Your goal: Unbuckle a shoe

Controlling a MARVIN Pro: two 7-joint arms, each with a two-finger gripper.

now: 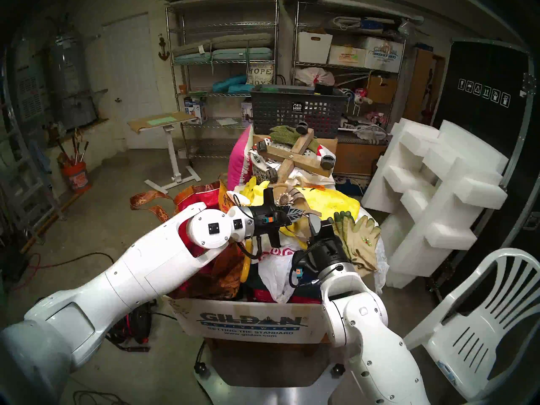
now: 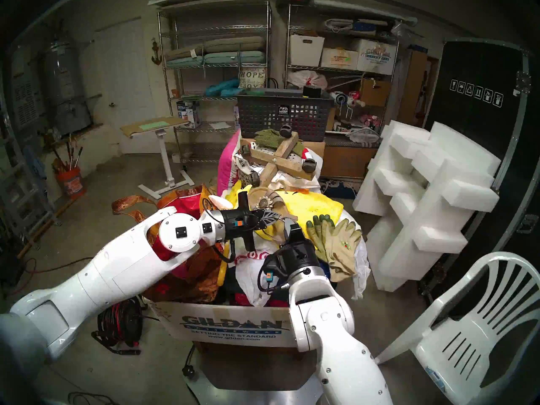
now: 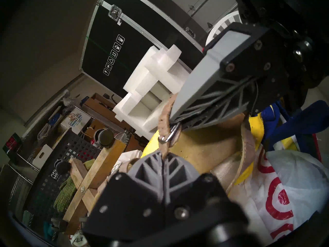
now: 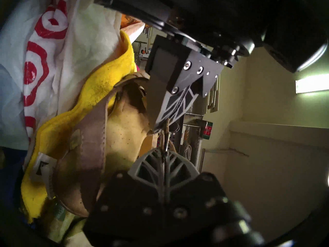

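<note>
While the head views are crowded, you can count one sandal [image 1: 287, 201] just above frame centre, lying on a yellow cloth [image 1: 330, 204] atop one overstuffed cardboard box [image 1: 251, 322]. It has one flower ornament [image 1: 283, 199]. Two arms reach in: the left gripper [image 1: 298, 215] from the left, the right gripper [image 1: 314, 221] from below, tips nearly meeting. One pair of tan gloves [image 1: 355, 235] lies just right of them. Lower right shows one white plastic chair [image 1: 479, 331].

Left wrist view: its two fingers at bottom centre are pinched together on one thin beige strap [image 3: 164, 153]. One small metal buckle [image 3: 168, 136] sits just above, and the other gripper's closed fingers [image 3: 201, 91] come in from the upper right onto the strap right at it.

Right wrist view: same deal mirrored, own fingers at bottom centre clenched on the strap [image 4: 164, 146], though it's dim so I think that's the buckle between the two grippers. One red-and-white plastic bag [image 4: 44, 45] fills the upper left.
</note>
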